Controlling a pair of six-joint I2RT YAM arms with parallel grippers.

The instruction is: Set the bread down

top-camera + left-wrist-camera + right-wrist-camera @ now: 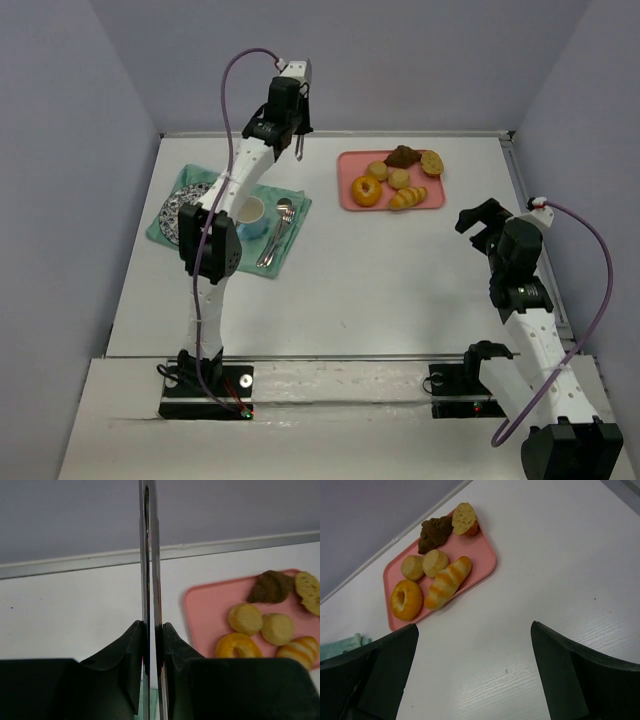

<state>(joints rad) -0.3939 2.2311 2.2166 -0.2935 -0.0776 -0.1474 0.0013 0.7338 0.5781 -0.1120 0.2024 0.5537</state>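
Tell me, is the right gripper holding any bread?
No, the right gripper is open and empty, and the bread lies on the pink tray.

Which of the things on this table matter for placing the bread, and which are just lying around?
For the job:
- left gripper, shut on metal tongs
- pink tray with its breads
- probably the patterned plate

Lying about:
- cup
- cutlery
- teal placemat
- right gripper, open, holding nothing
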